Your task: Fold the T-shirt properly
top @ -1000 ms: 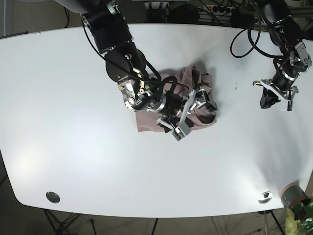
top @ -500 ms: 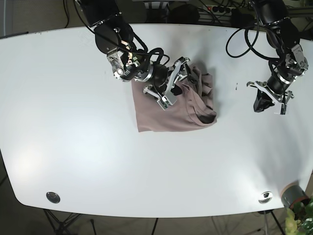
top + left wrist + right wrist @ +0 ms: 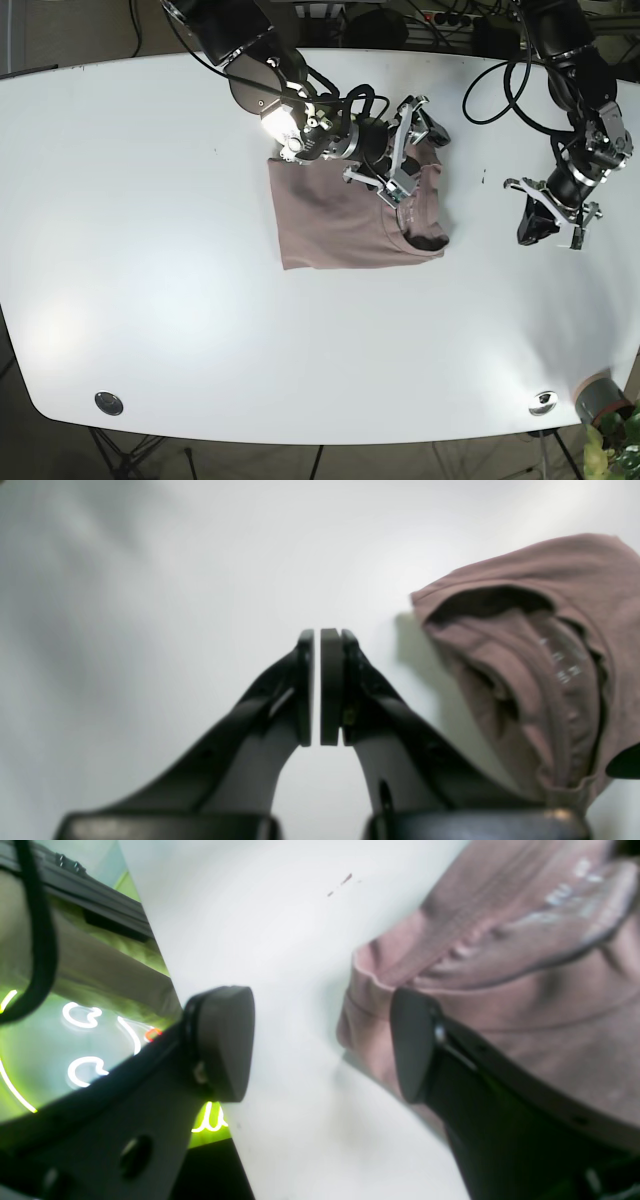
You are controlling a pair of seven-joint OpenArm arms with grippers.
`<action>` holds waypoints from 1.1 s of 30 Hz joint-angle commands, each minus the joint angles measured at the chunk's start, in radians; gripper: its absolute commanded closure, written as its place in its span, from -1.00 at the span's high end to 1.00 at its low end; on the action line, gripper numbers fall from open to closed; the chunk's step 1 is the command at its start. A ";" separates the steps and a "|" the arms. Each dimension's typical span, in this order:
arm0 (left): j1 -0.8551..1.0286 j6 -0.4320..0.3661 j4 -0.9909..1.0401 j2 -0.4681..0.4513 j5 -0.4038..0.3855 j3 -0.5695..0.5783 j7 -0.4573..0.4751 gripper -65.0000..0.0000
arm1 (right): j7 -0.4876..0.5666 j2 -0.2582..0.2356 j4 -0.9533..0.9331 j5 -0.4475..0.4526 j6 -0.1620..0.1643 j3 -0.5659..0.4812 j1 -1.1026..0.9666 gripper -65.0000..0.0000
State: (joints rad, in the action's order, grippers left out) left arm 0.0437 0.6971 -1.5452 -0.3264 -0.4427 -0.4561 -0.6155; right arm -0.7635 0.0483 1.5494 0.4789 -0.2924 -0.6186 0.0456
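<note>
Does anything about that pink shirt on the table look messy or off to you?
Yes. The T-shirt lies mostly flat, but its collar end is bunched and rumpled near the right gripper, whose jaws are open. The left gripper is shut, well clear.

a wide white tabletop (image 3: 150,260) with rounded corners. two round metal discs sit near its front edge, one at the left (image 3: 108,403), one at the right (image 3: 542,402). a grey pot with a green plant (image 3: 606,412) stands off the front right corner. dark cables (image 3: 440,20) lie beyond the far edge.
</note>
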 commanded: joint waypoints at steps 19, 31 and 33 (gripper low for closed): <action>0.025 0.001 -0.110 0.083 -0.021 0.317 0.022 -0.68 | 0.020 -0.104 -0.005 0.022 -0.020 0.463 0.142 0.01; 0.134 0.001 -0.179 0.149 0.109 0.423 0.022 -0.67 | 0.046 -0.118 -0.306 0.020 -0.014 0.460 0.354 -0.75; 0.138 0.001 -0.163 0.158 0.117 0.418 0.022 -0.68 | 0.086 -0.120 -0.367 0.020 -0.015 0.460 0.374 -0.75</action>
State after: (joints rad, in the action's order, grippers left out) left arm 0.1970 0.6991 -1.7016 -0.1673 -0.3046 -0.0292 -0.6254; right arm -0.7258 -0.0692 1.2053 0.4911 -0.3038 -0.1627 0.3836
